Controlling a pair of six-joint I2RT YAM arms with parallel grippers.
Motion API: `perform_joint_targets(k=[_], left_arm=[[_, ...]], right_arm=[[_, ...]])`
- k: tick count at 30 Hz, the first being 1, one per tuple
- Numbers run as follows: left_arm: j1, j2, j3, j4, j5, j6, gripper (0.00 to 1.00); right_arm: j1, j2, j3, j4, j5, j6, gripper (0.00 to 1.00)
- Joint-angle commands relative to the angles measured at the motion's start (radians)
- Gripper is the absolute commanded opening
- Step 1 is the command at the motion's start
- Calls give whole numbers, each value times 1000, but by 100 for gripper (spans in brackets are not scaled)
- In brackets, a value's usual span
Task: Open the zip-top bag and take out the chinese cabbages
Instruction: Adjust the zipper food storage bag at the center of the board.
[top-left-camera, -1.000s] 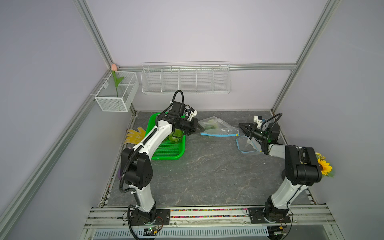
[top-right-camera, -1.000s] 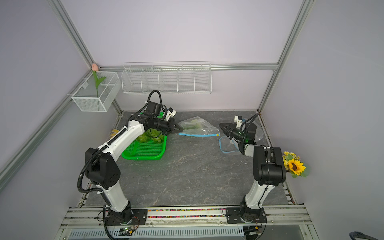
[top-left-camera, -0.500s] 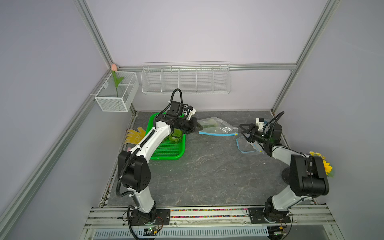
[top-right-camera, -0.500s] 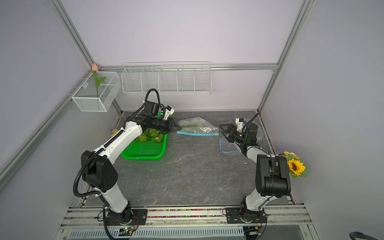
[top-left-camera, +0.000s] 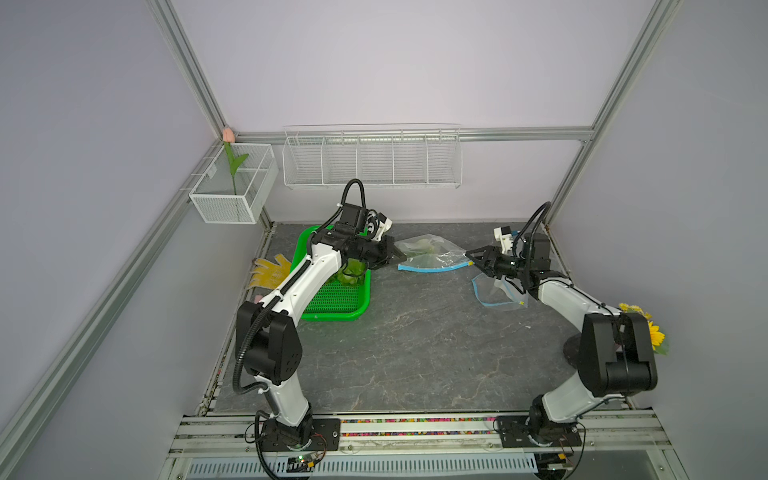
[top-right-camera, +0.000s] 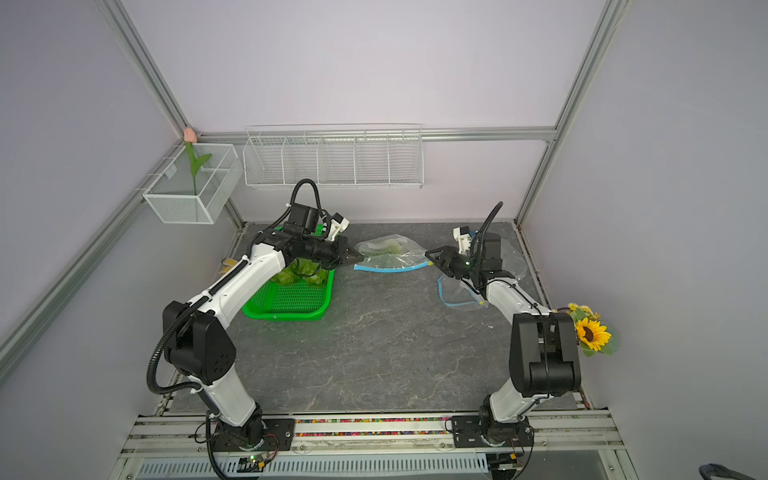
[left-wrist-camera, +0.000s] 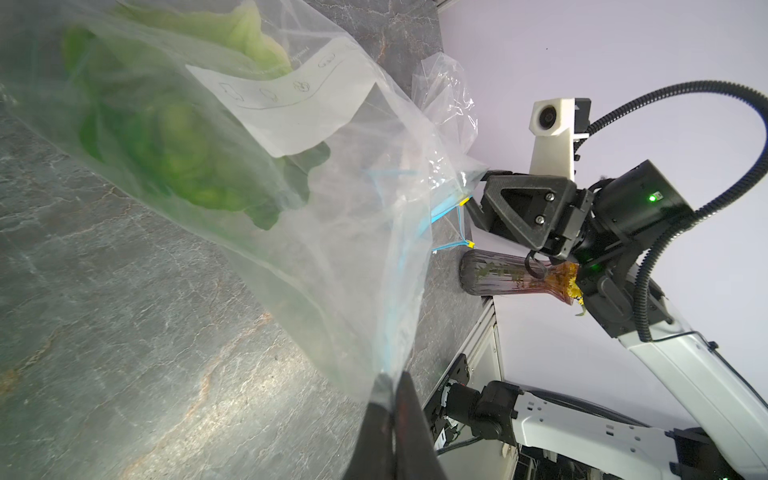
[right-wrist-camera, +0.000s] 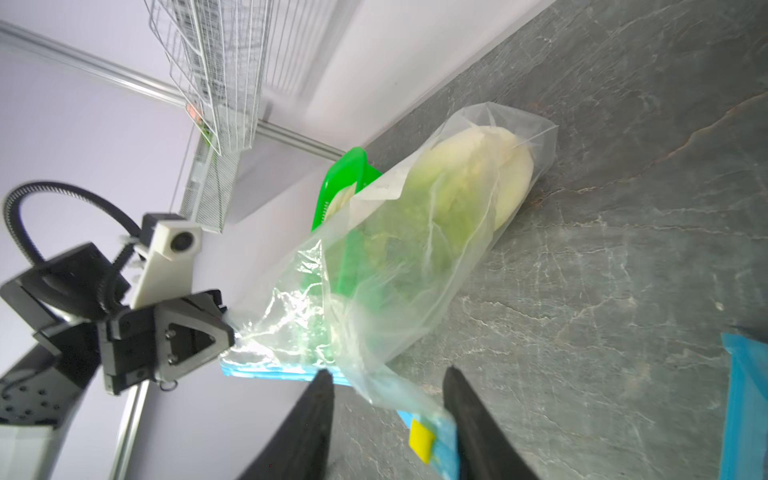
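1. At 12 o'clock on the grey surface (top-left-camera: 415, 353), the zip-top bag (top-left-camera: 432, 257) (top-right-camera: 390, 257) is shown in both top views. Its blue zip strip (top-left-camera: 428, 270) is turned toward 6 o'clock.
2. Inside the bag, a chinese cabbage (top-left-camera: 422, 246) (right-wrist-camera: 469, 178) is seen through the clear film, green-leaved with a pale base. The pale base is lodged in the bag's closed end, which rests on the surface.
3. The bag's 9 o'clock corner is pinched by the left tool (top-left-camera: 397, 262) (left-wrist-camera: 392, 378). In the left wrist view its jaws are seen closed on the film.
4. At the bag's 3 o'clock corner, the right tool (top-left-camera: 469, 254) (right-wrist-camera: 388, 370) is held with its jaws apart. The zip end and its yellow slider (right-wrist-camera: 420, 440) lie between them, and a gap is visible beside one jaw.
5. At 10 o'clock, a green basket (top-left-camera: 332, 316) (top-right-camera: 286, 315) is set on the surface. Loose cabbages (top-left-camera: 351, 274) (top-right-camera: 301, 274) lie in its far half, partly hidden by the left arm.
6. At 2 o'clock, a second clear bag (top-left-camera: 496, 297) (top-right-camera: 457, 297) with a blue strip lies beneath the right arm, well apart from the basket.
7. At 3 o'clock, beyond the surface's edge, a sunflower (top-right-camera: 590, 332) is seen.
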Motion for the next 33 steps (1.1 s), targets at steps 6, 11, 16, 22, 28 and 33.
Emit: perform_joint_targets(k=[6,11,16,22,28,33], left_arm=[[3,7,-9,-5,11,25,0],[5,-15,-23,16,-41,32,54],[-51,-157,-72,135,-236,206,100],[-288,-300,-144,265,-687,601,99],[-444,-330,-300,570,-799,981,89],[-491,-241,-270,603,-802,1086,85]], right_arm=[[-8,-29,-27,34,-58,33,7],[-11,-70,-62,55,-38,72,7],[-9,-120,-103,98,-9,163,7],[-2,-171,-124,132,10,285,7],[11,-242,-153,161,15,414,7],[29,-309,-162,183,29,492,7]])
